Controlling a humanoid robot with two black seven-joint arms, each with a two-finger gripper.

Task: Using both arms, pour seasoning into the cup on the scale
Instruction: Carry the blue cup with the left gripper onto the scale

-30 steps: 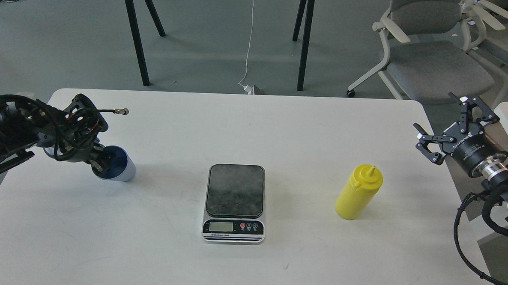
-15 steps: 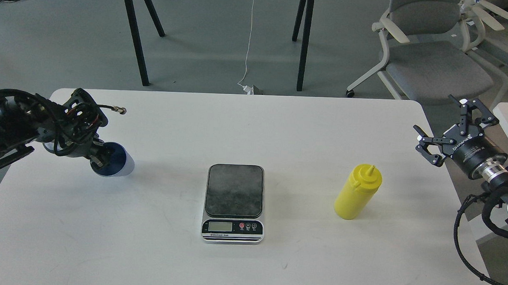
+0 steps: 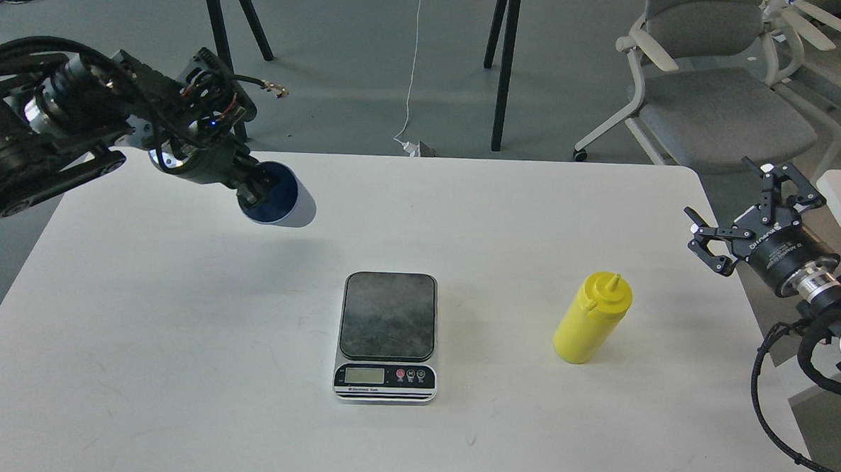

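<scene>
Your left gripper [image 3: 256, 186] is clamped on the cup [image 3: 280, 203] and holds it up in the air above the white table [image 3: 176, 310]. The cup's shadow lies on the table under it, so you can tell it is off the top. The cup leans over, with its dark inside turned toward you. It sits up and to the left of the scale [image 3: 388, 336], well apart from it. I think you hold it high so it can pass over the edge of the scale without bumping it.

The scale lies flat in the middle of the table, and its dark top has nothing on it. It looks ready for the cup. You will need to tip the cup straight before you set it down, or it may fall over.

The seasoning [image 3: 593, 319] stands on the table to the right of the scale, with its pointy cap up. Nothing is touching it. Your right gripper [image 3: 748, 208] waits out past the right edge of the table, up and to the right of the bottle. Its fingers are spread wide and hold nothing. It looks ready to go and grab the bottle once the cup is in place.
</scene>
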